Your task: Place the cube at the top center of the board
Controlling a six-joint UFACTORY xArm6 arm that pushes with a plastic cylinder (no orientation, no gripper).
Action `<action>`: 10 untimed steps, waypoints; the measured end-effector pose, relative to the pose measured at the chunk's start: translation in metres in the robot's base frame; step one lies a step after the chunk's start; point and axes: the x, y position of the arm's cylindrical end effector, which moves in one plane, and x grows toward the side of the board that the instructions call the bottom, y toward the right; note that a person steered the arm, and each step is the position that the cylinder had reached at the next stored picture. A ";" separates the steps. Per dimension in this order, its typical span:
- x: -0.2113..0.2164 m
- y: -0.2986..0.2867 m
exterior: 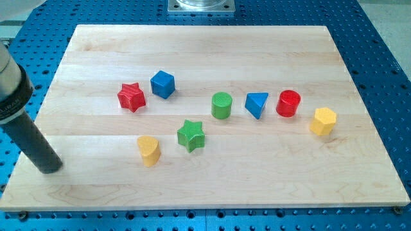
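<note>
"Where is the blue cube (pixel 162 84)?"

"On the board's (pixel 205 45) left half, a bit above the middle. The red star (pixel 131 97) sits just beside it, on the view's left — near, but I can't tell if they touch."

"Will it be hard to push?"

"I think not. It looks small, light and hard, and the wood looks smooth, so it may slide or spin. Push flat on its bottom side."

"Where's my tip (pixel 51 168)?"

"Far off, near the bottom left corner. It has no fingers — just a rod, holding nothing."
</note>
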 end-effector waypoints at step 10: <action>-0.041 0.103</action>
